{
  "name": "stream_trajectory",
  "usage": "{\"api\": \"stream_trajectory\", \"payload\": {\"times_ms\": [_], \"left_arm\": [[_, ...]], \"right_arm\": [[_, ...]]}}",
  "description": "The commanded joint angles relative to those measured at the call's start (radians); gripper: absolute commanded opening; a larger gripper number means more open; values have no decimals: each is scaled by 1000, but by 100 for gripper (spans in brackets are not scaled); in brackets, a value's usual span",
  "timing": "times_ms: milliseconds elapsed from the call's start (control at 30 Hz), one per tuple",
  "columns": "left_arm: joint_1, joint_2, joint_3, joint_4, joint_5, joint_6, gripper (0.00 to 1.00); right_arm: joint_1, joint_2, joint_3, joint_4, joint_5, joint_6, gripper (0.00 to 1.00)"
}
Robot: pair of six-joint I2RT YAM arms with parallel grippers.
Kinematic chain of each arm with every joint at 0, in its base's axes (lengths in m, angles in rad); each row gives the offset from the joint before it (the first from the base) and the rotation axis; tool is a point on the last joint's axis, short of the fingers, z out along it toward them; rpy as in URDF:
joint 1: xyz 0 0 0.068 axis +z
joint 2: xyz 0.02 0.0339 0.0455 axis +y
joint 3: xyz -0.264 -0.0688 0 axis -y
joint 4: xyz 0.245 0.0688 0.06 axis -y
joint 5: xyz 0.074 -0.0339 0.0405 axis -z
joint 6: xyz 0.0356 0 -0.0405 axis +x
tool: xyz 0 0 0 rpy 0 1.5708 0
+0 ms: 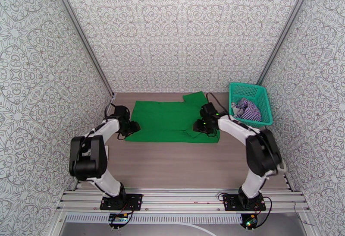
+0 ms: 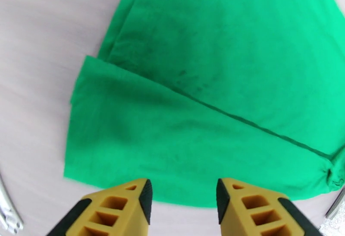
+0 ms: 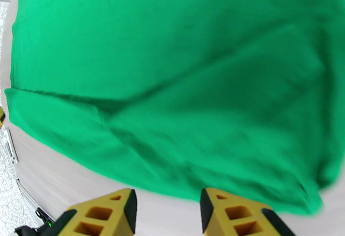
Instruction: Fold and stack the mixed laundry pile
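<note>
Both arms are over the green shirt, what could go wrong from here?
The open left claw sits by a loose folded flap of the green T-shirt and could drag it open. One sleeve juts out at the far edge, so the fold may end lopsided. The right arm might bump the teal basket.

Basket, Table and Patterned Walls

A teal plastic mesh basket stood at the far right corner of the wood-grain table, close to the right wall. Walls papered in a grey-and-white ornamental pattern closed in the table on three sides, with slim metal posts running up the two far corners. Ribbed aluminium rails ran along the near edge
</note>
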Motion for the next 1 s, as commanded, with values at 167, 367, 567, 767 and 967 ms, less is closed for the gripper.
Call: {"api": "stream_trajectory", "payload": {"times_ms": [167,367,567,767,967], "left_arm": [[72,62,-23,70,30,3,45],[113,-2,-2,32,30,32,50],[94,-64,80,-11,29,56,53],[-27,69,216,-17,77,84,50],[-73,238,267,26,83,57,45]], "right_arm": [[-30,113,59,-60,192,-65,44],[-71,92,58,-109,256,-122,44],[-74,15,90,-143,225,-120,46],[-71,61,156,-122,194,-79,46],[-72,175,171,-53,168,-20,44]]}}
